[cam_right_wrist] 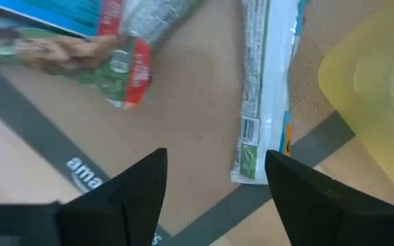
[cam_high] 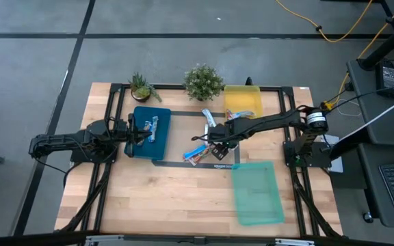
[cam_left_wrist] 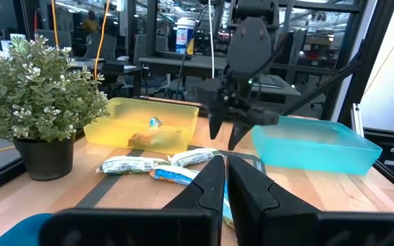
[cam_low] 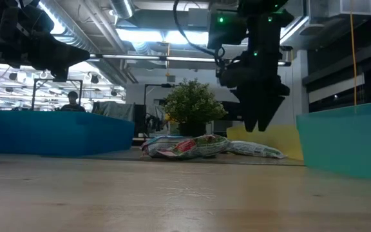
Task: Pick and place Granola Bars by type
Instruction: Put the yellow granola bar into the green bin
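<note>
We see the table [cam_high: 149, 198] with the green tray [cam_high: 257, 193] at five o'clock, the blue tray [cam_high: 152, 140] at nine and the yellow tray [cam_high: 242, 101] at one. The Granola Bars [cam_high: 204, 147] lie loose at centre. Above them hangs the right gripper [cam_right_wrist: 214, 184], fingers spread, empty. The left gripper [cam_left_wrist: 226, 191], fingers pressed together, hovers over the blue tray.

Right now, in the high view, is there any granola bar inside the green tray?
No. The green tray lies bare, while loose granola bars lie at the table's middle, beneath the right gripper.
</note>
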You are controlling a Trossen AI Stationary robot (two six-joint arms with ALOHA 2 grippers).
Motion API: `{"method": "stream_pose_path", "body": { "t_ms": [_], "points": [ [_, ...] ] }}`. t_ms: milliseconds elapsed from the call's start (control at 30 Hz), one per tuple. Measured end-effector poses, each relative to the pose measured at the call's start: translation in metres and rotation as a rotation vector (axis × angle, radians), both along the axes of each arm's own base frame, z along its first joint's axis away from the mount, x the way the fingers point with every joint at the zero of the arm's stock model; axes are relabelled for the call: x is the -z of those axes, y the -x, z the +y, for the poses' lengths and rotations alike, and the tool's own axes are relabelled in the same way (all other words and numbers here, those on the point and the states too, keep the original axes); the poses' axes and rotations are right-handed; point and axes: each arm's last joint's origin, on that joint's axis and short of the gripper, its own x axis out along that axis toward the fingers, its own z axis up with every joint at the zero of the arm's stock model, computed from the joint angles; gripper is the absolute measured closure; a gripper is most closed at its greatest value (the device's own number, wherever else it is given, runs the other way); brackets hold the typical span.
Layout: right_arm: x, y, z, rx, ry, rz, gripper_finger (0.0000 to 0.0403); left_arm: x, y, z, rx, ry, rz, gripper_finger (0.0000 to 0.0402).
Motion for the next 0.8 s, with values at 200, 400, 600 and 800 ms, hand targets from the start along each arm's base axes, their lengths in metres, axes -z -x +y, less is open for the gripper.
{"method": "stream_pose_path", "body": {
  "t_ms": [200, 400, 600, 800],
  "points": [
    [0.019, -0.004, -0.002, 0.032, 0.011, 0.062, 0.0155, 0.0, 0.0, 0.0, 0.0, 0.0, 0.0, 0.0394],
    [0.038, -0.007, -0.004, 0.065, 0.056, 0.119, 0.016, 0.0, 0.0, 0.0, 0.0, 0.0, 0.0, 0.0389],
    [0.038, -0.007, -0.004, 0.071, 0.059, 0.121, 0.0175, 0.0, 0.0, 0.0, 0.0, 0.0, 0.0, 0.0392],
    [0.037, -0.006, -0.005, 0.09, 0.058, 0.121, 0.0183, 0.0, 0.0, 0.0, 0.0, 0.0, 0.0, 0.0394]
  ]
}}
